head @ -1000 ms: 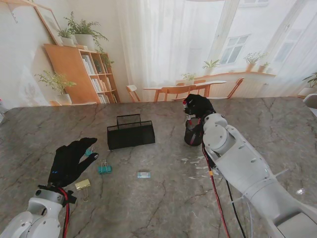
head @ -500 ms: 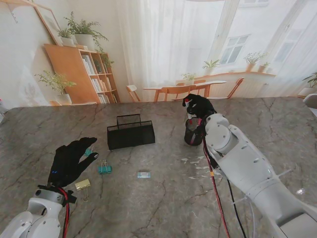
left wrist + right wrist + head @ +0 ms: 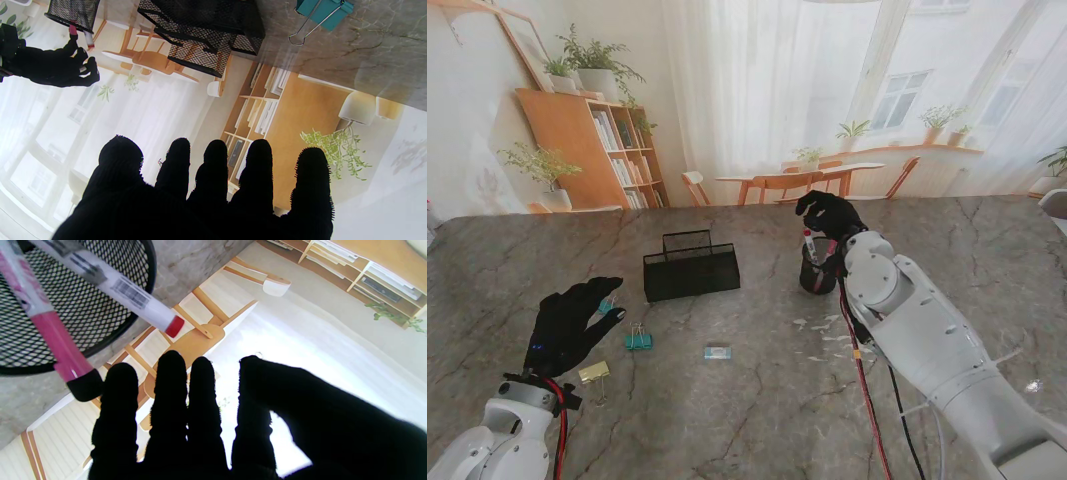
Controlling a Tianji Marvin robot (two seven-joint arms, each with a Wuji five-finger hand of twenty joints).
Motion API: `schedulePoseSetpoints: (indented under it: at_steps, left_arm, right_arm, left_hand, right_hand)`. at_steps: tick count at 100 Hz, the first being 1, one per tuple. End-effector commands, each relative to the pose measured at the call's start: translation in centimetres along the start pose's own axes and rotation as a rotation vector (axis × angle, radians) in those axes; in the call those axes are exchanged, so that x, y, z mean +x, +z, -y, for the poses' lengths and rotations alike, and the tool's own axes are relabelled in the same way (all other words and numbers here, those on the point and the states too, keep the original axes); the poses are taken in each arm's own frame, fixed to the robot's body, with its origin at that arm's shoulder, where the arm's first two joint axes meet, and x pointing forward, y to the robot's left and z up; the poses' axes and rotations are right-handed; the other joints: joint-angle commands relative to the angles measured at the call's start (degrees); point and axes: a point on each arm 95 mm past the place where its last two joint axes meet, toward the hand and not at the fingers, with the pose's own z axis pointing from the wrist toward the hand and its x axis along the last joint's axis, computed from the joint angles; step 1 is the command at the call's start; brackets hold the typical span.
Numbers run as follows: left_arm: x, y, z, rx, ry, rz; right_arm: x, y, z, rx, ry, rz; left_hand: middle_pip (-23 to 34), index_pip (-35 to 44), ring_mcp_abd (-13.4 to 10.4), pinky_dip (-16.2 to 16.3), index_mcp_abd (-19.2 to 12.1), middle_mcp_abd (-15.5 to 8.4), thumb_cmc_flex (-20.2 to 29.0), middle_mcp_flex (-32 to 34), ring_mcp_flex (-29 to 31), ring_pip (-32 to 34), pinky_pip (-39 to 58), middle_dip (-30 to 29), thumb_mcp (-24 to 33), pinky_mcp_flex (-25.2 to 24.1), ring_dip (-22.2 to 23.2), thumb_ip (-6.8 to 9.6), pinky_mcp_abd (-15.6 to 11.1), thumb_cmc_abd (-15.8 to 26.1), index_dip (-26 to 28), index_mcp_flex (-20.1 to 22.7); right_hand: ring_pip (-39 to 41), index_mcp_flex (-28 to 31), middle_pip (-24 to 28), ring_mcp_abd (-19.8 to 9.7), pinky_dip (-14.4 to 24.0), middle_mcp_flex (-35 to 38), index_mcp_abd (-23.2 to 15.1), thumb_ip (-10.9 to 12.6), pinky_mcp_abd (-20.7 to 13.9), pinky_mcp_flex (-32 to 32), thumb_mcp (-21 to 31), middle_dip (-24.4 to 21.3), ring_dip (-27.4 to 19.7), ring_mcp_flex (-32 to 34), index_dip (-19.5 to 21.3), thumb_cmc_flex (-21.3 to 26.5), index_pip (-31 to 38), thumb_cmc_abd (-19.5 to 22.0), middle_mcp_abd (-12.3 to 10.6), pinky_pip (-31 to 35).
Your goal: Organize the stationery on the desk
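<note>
A black mesh pen cup (image 3: 817,272) stands right of the table's middle. In it lean a white marker with a red end (image 3: 808,241) and a pink marker with a black cap (image 3: 63,350). My right hand (image 3: 829,214) hovers just above and beyond the cup, open, touching neither marker. My left hand (image 3: 567,325) hovers open above the table at the near left. Just past its fingertips sits a teal binder clip (image 3: 608,306). A second teal clip (image 3: 637,340) lies to its right, and a gold clip (image 3: 593,372) lies nearer to me.
A black mesh desk tray (image 3: 691,270) stands between the two hands, with the table's far edge behind it. A small pale blue-grey block (image 3: 717,352) lies nearer to me at the middle. Red and black cables (image 3: 862,380) hang along my right arm.
My right hand has let go of the red-ended marker, which now stands in the pen cup. Its fingers have spread above the rim. The left hand has not moved.
</note>
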Motion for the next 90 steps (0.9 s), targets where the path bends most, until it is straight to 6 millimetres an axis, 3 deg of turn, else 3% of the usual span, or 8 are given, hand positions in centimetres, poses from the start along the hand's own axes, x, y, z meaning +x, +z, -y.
schedulePoseSetpoints:
  at_steps: [1, 6, 22, 31, 45, 56, 77, 90]
  left_arm:
    - [0.2, -0.1, -0.2, -0.001, -0.011, -0.001]
    - [0.2, -0.1, -0.2, -0.001, -0.01, -0.002]
    - [0.2, -0.1, -0.2, -0.002, -0.011, -0.002]
    - [0.2, -0.1, -0.2, -0.004, -0.011, -0.003]
    - [0.2, -0.1, -0.3, -0.005, -0.011, -0.004]
    - [0.2, -0.1, -0.3, -0.005, -0.011, -0.005]
    - [0.2, -0.1, -0.3, -0.004, -0.012, -0.008]
    - [0.2, -0.1, -0.3, -0.004, -0.013, -0.009]
  right_arm:
    - [-0.3, -0.3, 0.2, 0.019, 0.001, -0.003]
    - [-0.3, -0.5, 0.2, 0.024, 0.002, -0.007]
    - [-0.3, -1.1, -0.2, 0.049, 0.0, -0.04]
    - [-0.1, -1.3, -0.5, 0.057, -0.001, -0.061]
    - [0.5, -1.6, -1.2, 0.061, -0.006, -0.098]
    - [0.9, -1.9, -2.0, 0.071, -0.037, -0.144]
    - [1.9, -3.2, -3.4, 0.083, -0.096, -0.25]
    - [2.6, -4.3, -4.1, 0.087, -0.13, -0.323]
  left_hand:
    - [-0.2, 0.08, 0.11, 1.8, -0.72, 0.37, 1.69, 0.4, 1.33, 0.71, 0.66, 0.37, -0.62, -0.01, 0.49, -0.14, -0.04, 3.97, 0.6, 0.4]
    - [-0.2, 0.08, 0.17, 1.81, -0.64, 0.4, 1.74, 0.42, 1.36, 0.72, 0.69, 0.37, -0.59, 0.02, 0.5, -0.14, 0.03, 3.96, 0.6, 0.42]
    - [-0.2, 0.08, 0.11, 1.79, -0.76, 0.25, 1.68, 0.41, 1.43, 0.74, 0.71, 0.37, -0.67, -0.02, 0.52, -0.16, 0.0, 3.96, 0.6, 0.4]
    - [-0.2, 0.09, 0.15, 1.79, -0.71, 0.38, 1.75, 0.42, 1.4, 0.74, 0.73, 0.38, -0.64, 0.0, 0.53, -0.16, -0.03, 3.93, 0.6, 0.44]
    - [-0.21, 0.05, 0.11, 1.78, -0.73, 0.32, 1.66, 0.39, 1.36, 0.71, 0.71, 0.38, -0.66, -0.06, 0.53, -0.15, 0.0, 3.9, 0.59, 0.34]
    - [-0.19, 0.07, 0.11, 1.77, -0.71, 0.33, 1.62, 0.41, 1.33, 0.7, 0.71, 0.38, -0.64, -0.06, 0.53, -0.14, -0.03, 3.83, 0.6, 0.36]
    - [-0.22, 0.05, 0.14, 1.77, -0.69, 0.34, 1.58, 0.33, 1.33, 0.7, 0.67, 0.37, -0.62, -0.11, 0.53, -0.14, 0.02, 3.75, 0.6, 0.31]
    - [-0.21, 0.06, 0.03, 1.77, -0.73, 0.29, 1.44, 0.35, 1.28, 0.68, 0.65, 0.38, -0.66, -0.14, 0.53, -0.15, -0.01, 3.73, 0.61, 0.32]
  right_hand:
    - [-1.29, -2.59, -2.11, -0.52, 1.1, -1.33, -0.36, -3.63, 1.11, -2.19, -2.2, -1.93, 0.6, -1.72, -1.55, -1.65, 0.63, -0.57, 0.23, -1.34]
    - [-4.64, -3.09, -4.75, 0.21, 0.8, -2.3, -0.02, -4.5, 1.71, -4.43, -4.99, -3.7, -0.59, -3.13, -2.74, -2.44, -1.05, 1.48, 0.58, -3.12]
    - [-15.43, -3.49, -14.97, 1.44, 0.8, -4.82, 1.51, -2.7, 2.27, -9.87, -22.53, -9.02, -3.8, -7.13, -3.64, -4.53, -14.0, 12.7, 1.04, -8.91]
    - [-21.22, -4.1, -19.61, 1.83, 0.44, -5.43, 2.17, -3.61, 1.94, -10.87, -28.84, -11.33, -6.2, -7.83, -4.19, -5.09, -19.72, 15.51, 1.07, -10.94]
    - [-32.44, -5.99, -25.75, 2.01, -1.68, -6.43, 2.47, -6.23, 0.93, -12.89, -31.86, -15.41, -11.63, -9.02, -7.84, -6.37, -25.67, 16.55, 0.4, -15.09]
    - [-43.2, -10.39, -30.11, 1.74, -5.01, -9.18, 3.38, -9.09, -1.35, -15.71, -34.2, -20.57, -17.39, -11.49, -11.67, -10.01, -31.36, 18.19, -1.52, -19.88]
    - [-52.21, -16.3, -32.47, -1.2, -11.14, -16.07, 3.93, -9.97, -7.19, -22.53, -36.35, -25.34, -21.68, -19.43, -13.31, -13.39, -35.43, 20.02, -3.87, -30.64]
    - [-54.57, -18.71, -33.71, -3.15, -12.91, -20.33, 4.52, -10.05, -11.58, -25.44, -36.89, -26.93, -23.38, -24.6, -13.53, -13.75, -36.89, 20.67, -4.83, -36.06]
